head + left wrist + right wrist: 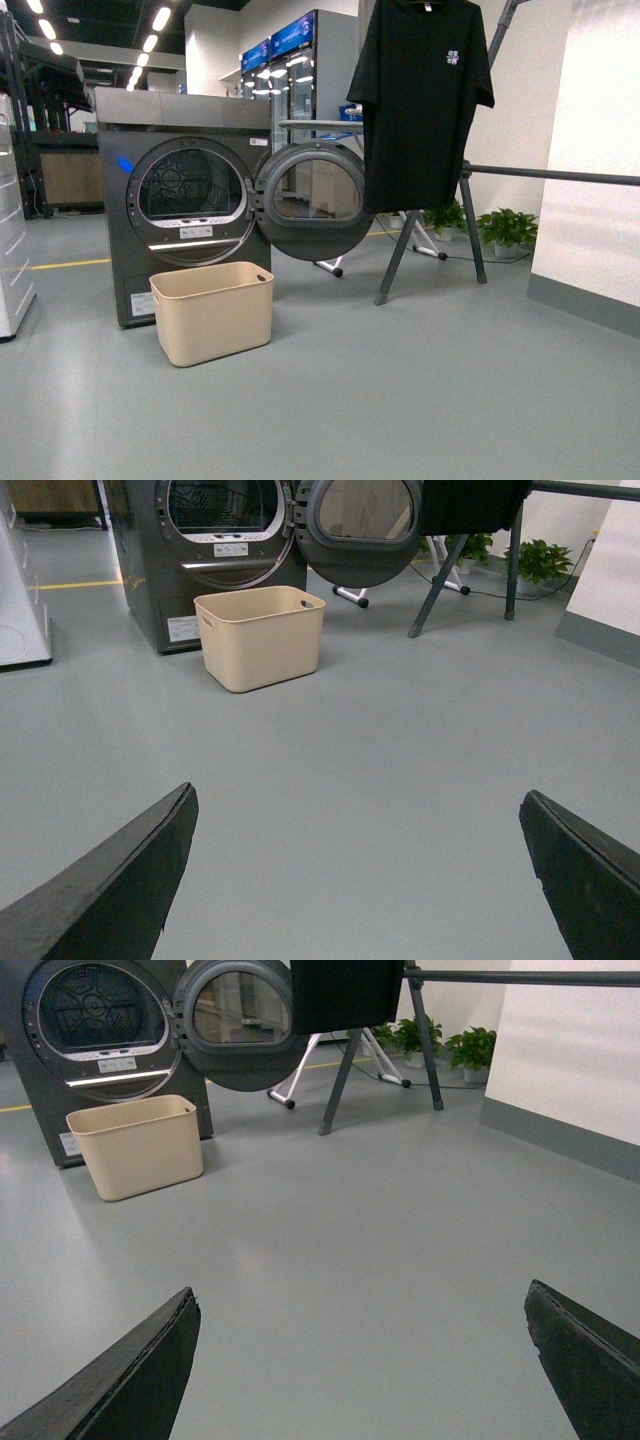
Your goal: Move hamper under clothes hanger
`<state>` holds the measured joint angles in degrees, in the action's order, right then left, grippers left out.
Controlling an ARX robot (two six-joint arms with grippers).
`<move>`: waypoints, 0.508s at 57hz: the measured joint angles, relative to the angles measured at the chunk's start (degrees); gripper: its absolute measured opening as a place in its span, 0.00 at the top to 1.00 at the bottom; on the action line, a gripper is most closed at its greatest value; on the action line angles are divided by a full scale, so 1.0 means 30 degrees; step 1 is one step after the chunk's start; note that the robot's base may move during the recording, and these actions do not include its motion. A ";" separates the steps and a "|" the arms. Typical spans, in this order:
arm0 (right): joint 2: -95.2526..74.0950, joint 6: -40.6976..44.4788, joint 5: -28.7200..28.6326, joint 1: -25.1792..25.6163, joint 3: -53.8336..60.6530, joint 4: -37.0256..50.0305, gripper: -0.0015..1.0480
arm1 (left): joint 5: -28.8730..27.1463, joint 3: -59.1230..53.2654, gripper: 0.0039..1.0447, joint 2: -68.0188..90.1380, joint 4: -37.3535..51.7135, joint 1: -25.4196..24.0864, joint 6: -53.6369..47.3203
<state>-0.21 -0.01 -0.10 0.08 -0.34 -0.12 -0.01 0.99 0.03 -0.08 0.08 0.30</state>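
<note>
Left gripper (pixel 358 790): jaws set wide apart. Holds nothing, touches nothing, hangs over bare grey floor (pixel 380 740). Right gripper (pixel 360 1288): jaws equally wide. Grips nothing, touches nothing, hangs over the same floor.

Writing, left to right:
- Small white label (pixel 140 303) low on the front of the dryer (pixel 115 215). Too small to read.
- Pale control strip (pixel 197 230) under the drum opening. Not legible.
- Blue-lit signs (pixel 290 35) on the display coolers behind. Not legible.
- Small white chest print (pixel 453 57) on the black T-shirt (pixel 420 110). Cannot be read.

Count, left to right:
- One yellow floor line (pixel 70 263).
- One dark grey dryer, with its round door (pixel 315 200) swung open to the right.
- One hamper (pixel 212 312), beige. Stands upright on the floor just in front of the dryer, below the open drum. Sits left of the clothes hanger (pixel 555 175) and well apart from its angled legs, not beneath its bar.
- One clothes hanger, carrying the one T-shirt at its left end.
- One set of white ironing-board legs (pixel 330 266) behind the door.
- Two potted plants (pixel 508 228) by the far wall.
</note>
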 joint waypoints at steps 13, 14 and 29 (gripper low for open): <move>0.0000 0.0000 0.0000 0.0000 0.0000 0.0000 0.08 | 0.0000 0.0000 0.06 0.0000 0.0000 0.0000 0.0000; 0.0000 0.0000 0.0000 0.0000 0.0000 0.0000 0.08 | 0.0000 0.0000 0.06 0.0000 0.0000 0.0000 0.0000; 0.0000 0.0000 0.0000 0.0000 0.0000 0.0000 0.08 | 0.0000 0.0000 0.06 0.0000 0.0000 0.0000 0.0000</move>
<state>-0.21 -0.01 -0.10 0.08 -0.34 -0.12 -0.01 0.99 0.03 -0.08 0.08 0.30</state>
